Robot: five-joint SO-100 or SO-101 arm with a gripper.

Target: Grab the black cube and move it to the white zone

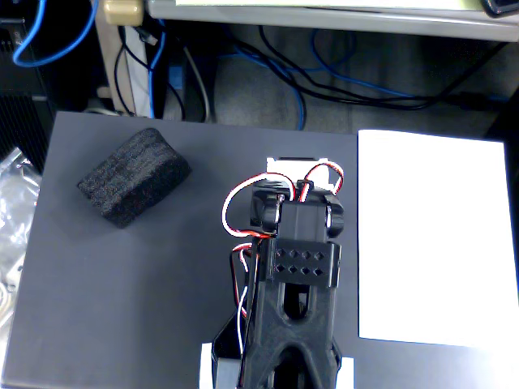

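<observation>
The black cube [134, 177], a coarse black foam block with rounded corners, lies on the dark grey mat [122, 284] at the upper left, tilted diagonally. The white zone [438, 243], a tall plain white sheet, lies at the right. My glossy black arm [296, 275] with red, white and black wires rises from the bottom centre, folded between the two. Its far end shows only a white part [296, 166]. The fingers are hidden under the arm, well to the right of the block and apart from it.
Beyond the mat's far edge is grey floor with blue and black cables [324, 81] and a desk edge [324, 12]. Crinkled clear plastic [16, 194] lies off the mat's left edge. Bare mat lies between the block and the arm.
</observation>
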